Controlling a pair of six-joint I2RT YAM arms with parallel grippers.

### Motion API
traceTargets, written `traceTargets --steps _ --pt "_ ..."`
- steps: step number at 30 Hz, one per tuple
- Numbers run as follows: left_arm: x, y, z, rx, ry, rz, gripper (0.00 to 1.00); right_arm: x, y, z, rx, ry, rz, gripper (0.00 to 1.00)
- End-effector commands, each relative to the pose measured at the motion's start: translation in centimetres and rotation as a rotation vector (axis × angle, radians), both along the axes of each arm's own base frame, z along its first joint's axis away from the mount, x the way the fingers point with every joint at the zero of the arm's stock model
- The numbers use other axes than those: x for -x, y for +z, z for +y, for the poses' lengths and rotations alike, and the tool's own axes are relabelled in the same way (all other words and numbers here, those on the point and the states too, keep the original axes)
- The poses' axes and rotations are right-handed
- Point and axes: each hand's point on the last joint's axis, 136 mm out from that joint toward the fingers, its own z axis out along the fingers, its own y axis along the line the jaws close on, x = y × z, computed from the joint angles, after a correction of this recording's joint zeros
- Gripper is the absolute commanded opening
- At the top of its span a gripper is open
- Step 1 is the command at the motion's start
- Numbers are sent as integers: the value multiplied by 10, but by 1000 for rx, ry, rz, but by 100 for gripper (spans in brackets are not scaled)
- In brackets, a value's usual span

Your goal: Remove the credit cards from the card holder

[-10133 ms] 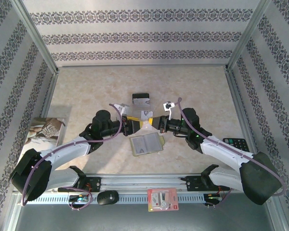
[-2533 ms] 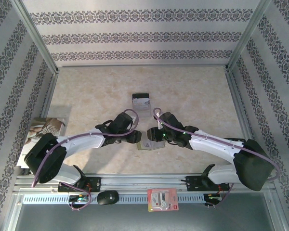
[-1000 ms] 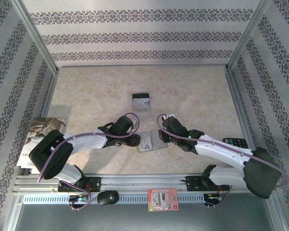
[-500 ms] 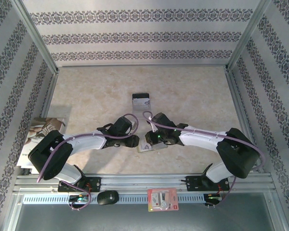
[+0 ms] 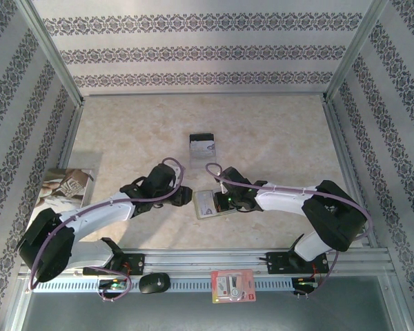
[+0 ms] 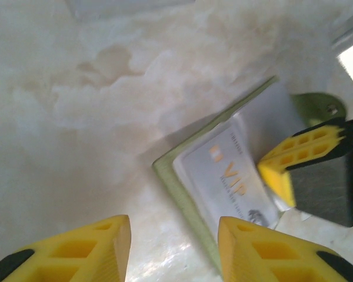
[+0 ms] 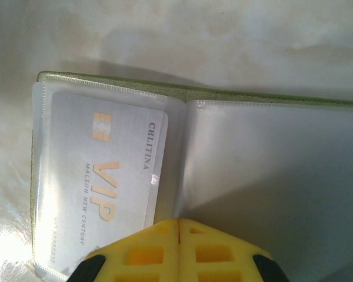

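The olive-green card holder (image 5: 208, 205) lies open on the table between my two grippers. In the right wrist view its green rim (image 7: 194, 91) frames clear pockets, and a silver credit card (image 7: 100, 176) printed VIP sits in the left pocket. My right gripper (image 7: 179, 232) is shut, its joined tips pressing on the holder near the fold (image 5: 225, 201). My left gripper (image 6: 173, 247) is open just left of the holder (image 6: 185, 202), nothing between its fingers (image 5: 188, 196). Another credit card (image 5: 202, 146), silver, lies in a clear and black box farther back on the table.
A booklet (image 5: 65, 189) lies at the left edge and a black calculator (image 5: 337, 205) at the right. On the front rail are a red-and-white packet (image 5: 232, 285) and a black mouse (image 5: 154, 283). Patterned walls enclose three sides.
My left gripper has drawn back to the left, off the holder. The holder now lies open with the VIP card showing, and my right gripper still presses on it.
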Motion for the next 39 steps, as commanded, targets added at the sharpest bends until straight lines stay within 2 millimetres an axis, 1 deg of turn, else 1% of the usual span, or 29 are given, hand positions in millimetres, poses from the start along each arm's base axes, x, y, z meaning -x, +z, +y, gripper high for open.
traceTargets --steps 1,2,5,8,11,12,14,17,20,23,25,27,29,31,36,39 --pt "-1 4 -20 17 -51 -2 38 1 -11 -7 51 -19 6 4" --pt "1 -4 -29 15 -71 18 35 1 -11 -6 53 -16 7 4" --pt "7 -23 -49 28 -113 59 32 1 -11 -6 50 -18 7 4" --pt "8 -35 -60 36 -120 77 30 1 -11 -6 47 -18 6 4" --pt "7 -47 -56 3 -106 93 25 1 -10 -4 38 -15 7 4" --pt "7 -50 -53 -11 -103 95 24 1 -8 -4 33 -14 4 4" --pt "9 -57 -47 -38 -95 103 18 0 -3 -3 21 -10 -5 6" --pt "13 -68 -46 -49 -101 129 13 -3 13 0 -23 -3 -34 11" --pt "13 -75 -47 -55 -104 139 11 -7 33 3 -96 -2 -69 12" --pt "11 -78 -46 -64 -99 135 9 -10 49 12 -228 10 -22 14" --pt "11 -82 -45 -74 -100 144 9 -9 51 19 -282 36 30 14" --pt "12 -86 -45 -72 -101 154 9 -7 47 24 -300 56 78 14" --pt "13 -90 -45 -74 -102 164 8 -9 37 24 -311 31 128 13" --pt "14 -89 -44 -72 -102 163 8 -11 29 19 -314 -3 157 13" --pt "15 -88 -41 -74 -97 158 8 -15 15 3 -285 -82 188 13" --pt "16 -89 -40 -73 -98 163 7 -17 12 -6 -271 -122 186 14"
